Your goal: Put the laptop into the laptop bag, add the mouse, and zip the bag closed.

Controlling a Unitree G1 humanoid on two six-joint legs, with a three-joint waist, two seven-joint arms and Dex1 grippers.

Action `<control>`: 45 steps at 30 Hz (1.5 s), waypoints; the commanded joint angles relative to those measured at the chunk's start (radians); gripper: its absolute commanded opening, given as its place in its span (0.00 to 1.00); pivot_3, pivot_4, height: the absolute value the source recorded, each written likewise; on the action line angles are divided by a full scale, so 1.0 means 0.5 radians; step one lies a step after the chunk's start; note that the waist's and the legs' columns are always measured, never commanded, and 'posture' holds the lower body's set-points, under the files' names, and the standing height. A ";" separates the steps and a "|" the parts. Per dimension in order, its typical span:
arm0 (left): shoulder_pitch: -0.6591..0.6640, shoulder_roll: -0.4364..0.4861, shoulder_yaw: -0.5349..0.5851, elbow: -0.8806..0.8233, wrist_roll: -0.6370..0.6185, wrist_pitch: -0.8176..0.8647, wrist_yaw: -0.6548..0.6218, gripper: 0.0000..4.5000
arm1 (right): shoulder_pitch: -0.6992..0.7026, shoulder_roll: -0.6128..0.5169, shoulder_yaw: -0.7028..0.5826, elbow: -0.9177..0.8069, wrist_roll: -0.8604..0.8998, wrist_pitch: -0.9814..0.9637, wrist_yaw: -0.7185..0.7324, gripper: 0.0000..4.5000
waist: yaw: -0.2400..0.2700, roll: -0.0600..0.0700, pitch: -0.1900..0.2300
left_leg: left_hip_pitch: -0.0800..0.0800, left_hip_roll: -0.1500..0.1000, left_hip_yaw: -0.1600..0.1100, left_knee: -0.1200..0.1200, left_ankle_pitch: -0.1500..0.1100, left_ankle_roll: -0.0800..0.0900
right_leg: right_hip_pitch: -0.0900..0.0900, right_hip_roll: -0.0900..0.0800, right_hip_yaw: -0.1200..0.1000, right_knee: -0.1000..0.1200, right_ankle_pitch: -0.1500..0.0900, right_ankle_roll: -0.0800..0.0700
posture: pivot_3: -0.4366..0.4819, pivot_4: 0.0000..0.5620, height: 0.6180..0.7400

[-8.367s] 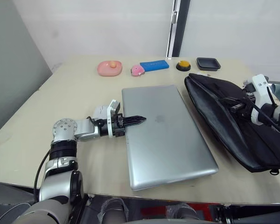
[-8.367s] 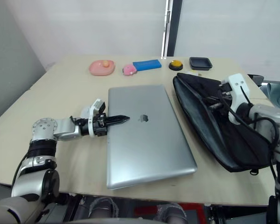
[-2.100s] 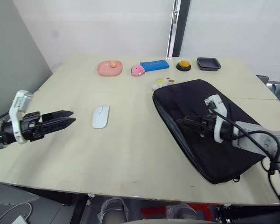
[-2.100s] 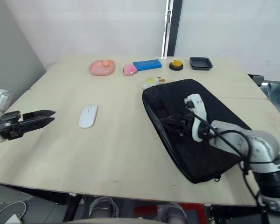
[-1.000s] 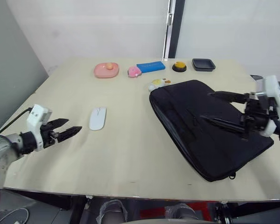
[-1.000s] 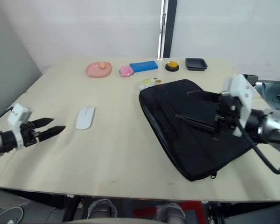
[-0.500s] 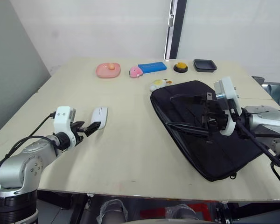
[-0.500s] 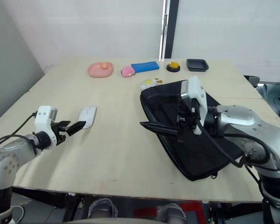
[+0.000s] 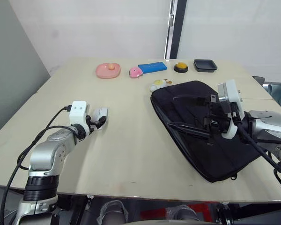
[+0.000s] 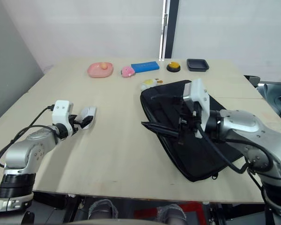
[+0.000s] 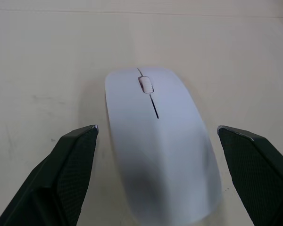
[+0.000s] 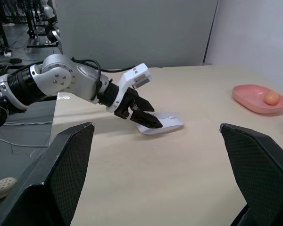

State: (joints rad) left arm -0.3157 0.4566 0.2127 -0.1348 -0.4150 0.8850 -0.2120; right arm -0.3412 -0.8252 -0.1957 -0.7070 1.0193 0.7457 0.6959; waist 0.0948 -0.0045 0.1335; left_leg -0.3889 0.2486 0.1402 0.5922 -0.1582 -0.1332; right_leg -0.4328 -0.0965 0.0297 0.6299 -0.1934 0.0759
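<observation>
The white mouse (image 11: 160, 146) lies on the table, left of centre. My left gripper (image 11: 155, 128) is open, with one black finger (image 11: 61, 183) on each side of the mouse, neither pressing on it. The black laptop bag (image 9: 215, 150) lies flat on the right half of the table. My right gripper (image 9: 170, 111) hovers open over the bag's left part, its fingers pointing towards the mouse (image 12: 162, 125) and holding nothing. The laptop is hidden from view.
Along the far edge stand a pink dish (image 9: 107, 70), a pink toy (image 9: 136, 71), a blue box (image 9: 152, 67), a yellow button (image 9: 180, 67) and a small black tray (image 9: 205, 65). A white-and-yellow duck toy (image 9: 158, 84) sits by the bag's far corner.
My left gripper has slid forward to the mouse, so its open fingers now flank it. The right gripper stays over the bag, but has moved, risen and turned.
</observation>
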 commanded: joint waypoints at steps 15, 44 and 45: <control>-0.245 0.053 -0.278 0.621 0.367 -0.374 -0.255 0.95 | 0.145 -0.090 -0.165 -0.055 0.024 -0.030 -0.074 1.00 | 0.023 0.001 -0.002 | 0.006 -0.002 -0.001 -0.001 0.000 -0.001 | 0.006 -0.001 0.000 -0.001 0.001 0.002 | 0.48 0.27 1.00; -0.371 0.639 -0.682 0.731 0.211 -1.591 -2.580 0.64 | -0.038 0.537 0.633 0.125 -0.587 0.830 -1.499 1.00 | 0.014 0.002 0.000 | 0.005 -0.001 0.007 -0.043 0.008 -0.029 | -0.003 0.001 -0.003 -0.027 -0.004 0.000 | 0.48 0.27 1.00; -0.374 0.623 -0.682 0.728 0.210 -1.596 -2.586 0.64 | -0.055 0.539 0.669 0.120 -0.640 0.844 -1.512 1.00 | 0.012 0.002 0.000 | 0.006 -0.001 0.007 -0.042 0.008 -0.029 | -0.003 0.001 -0.003 -0.027 -0.004 0.000 | 0.48 0.27 1.00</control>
State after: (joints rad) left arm -0.4875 0.7693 -0.1319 0.2401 -0.2936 0.0997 -1.4877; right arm -0.3486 -0.5594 0.1277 -0.6258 0.7438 1.1609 -0.0433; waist 0.1010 -0.0034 0.1335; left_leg -0.3861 0.2483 0.1437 0.5710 -0.1542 -0.1478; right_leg -0.4344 -0.0957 0.0283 0.6165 -0.1956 0.0761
